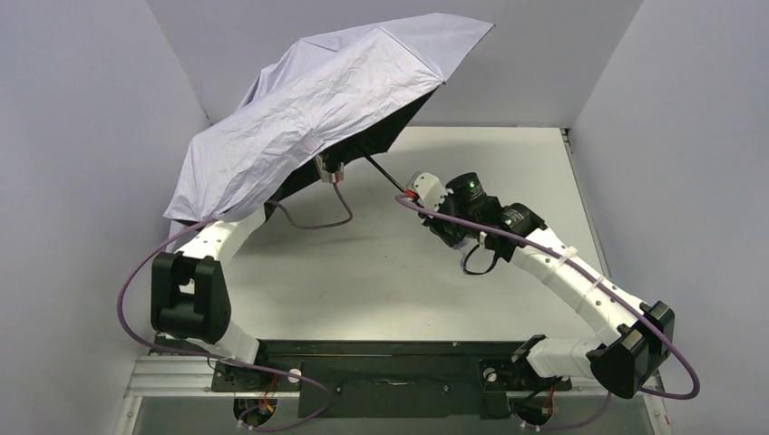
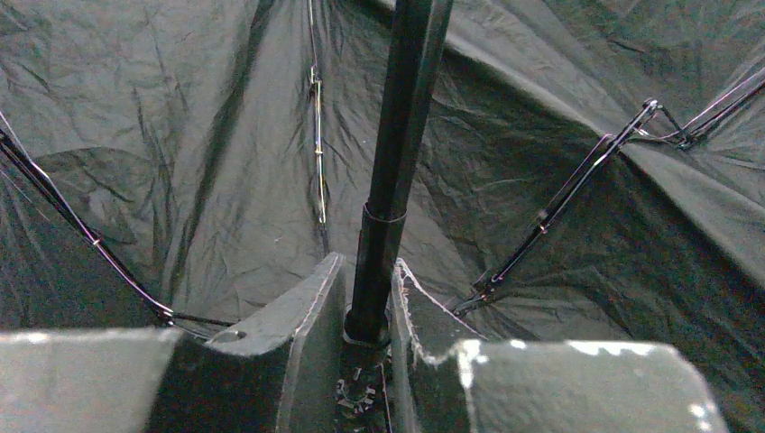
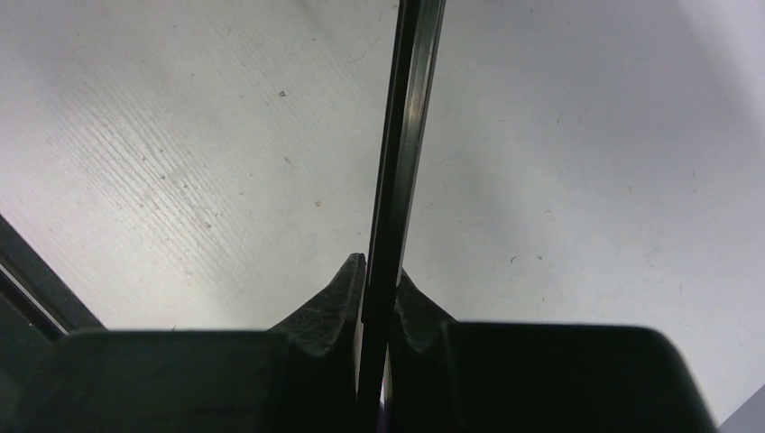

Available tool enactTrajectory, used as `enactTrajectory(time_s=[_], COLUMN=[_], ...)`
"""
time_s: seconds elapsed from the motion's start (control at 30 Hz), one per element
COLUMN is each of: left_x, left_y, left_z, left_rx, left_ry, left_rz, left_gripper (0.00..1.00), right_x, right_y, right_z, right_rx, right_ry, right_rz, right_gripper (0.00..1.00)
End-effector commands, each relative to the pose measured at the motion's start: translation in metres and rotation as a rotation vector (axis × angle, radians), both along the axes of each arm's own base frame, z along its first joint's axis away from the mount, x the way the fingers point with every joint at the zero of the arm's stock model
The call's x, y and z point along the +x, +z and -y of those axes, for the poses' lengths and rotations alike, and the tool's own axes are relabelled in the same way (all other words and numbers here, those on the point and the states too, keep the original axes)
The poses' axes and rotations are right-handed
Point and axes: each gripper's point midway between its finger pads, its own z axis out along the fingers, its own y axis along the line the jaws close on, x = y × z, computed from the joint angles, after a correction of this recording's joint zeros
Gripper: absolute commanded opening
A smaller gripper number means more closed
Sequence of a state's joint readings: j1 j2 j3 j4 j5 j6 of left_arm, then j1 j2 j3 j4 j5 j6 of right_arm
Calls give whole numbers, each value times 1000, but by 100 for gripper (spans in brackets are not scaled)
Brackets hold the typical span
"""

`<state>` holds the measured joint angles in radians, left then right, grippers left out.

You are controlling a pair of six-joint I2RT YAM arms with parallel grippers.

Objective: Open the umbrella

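The umbrella (image 1: pixel 317 104) hangs spread over the table's back left, its pale lilac canopy facing up and the black inner side below. Its thin black shaft (image 1: pixel 383 172) slants down to the right. My left gripper (image 1: pixel 331 172) sits under the canopy, shut on the shaft's thicker sliding collar (image 2: pixel 374 271), with the black lining and ribs (image 2: pixel 559 198) around it. My right gripper (image 1: pixel 410 192) is shut on the lower shaft (image 3: pixel 401 162) above the pale table. The handle is hidden.
Grey walls close in the table (image 1: pixel 381 281) on the left, back and right. The canopy's left edge (image 1: pixel 181 213) droops close to the left wall and over the left arm. A dark strip (image 3: pixel 36 289) crosses the right wrist view's lower left.
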<state>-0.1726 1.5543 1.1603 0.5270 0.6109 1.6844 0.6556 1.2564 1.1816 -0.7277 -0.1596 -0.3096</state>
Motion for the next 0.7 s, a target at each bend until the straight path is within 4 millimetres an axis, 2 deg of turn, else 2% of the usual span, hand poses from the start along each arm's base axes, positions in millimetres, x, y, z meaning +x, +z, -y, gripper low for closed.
enactTrajectory(time_s=[0.0,0.27,0.67], left_x=[-2,8,21], left_y=[125,125,118], left_z=[-260,-283,-308], left_rx=[-177,-180,-132], left_ry=[887,981,1048], left_rz=[368,363,362], left_gripper=[13,12,19], right_x=[-140,-148,-154], right_y=[-57,-58,-61], right_z=[128,132,140], right_rx=[-521,-518,-518], right_ry=[115,119,113], right_rz=[-501,-517,-531], right_gripper=[0,0,0])
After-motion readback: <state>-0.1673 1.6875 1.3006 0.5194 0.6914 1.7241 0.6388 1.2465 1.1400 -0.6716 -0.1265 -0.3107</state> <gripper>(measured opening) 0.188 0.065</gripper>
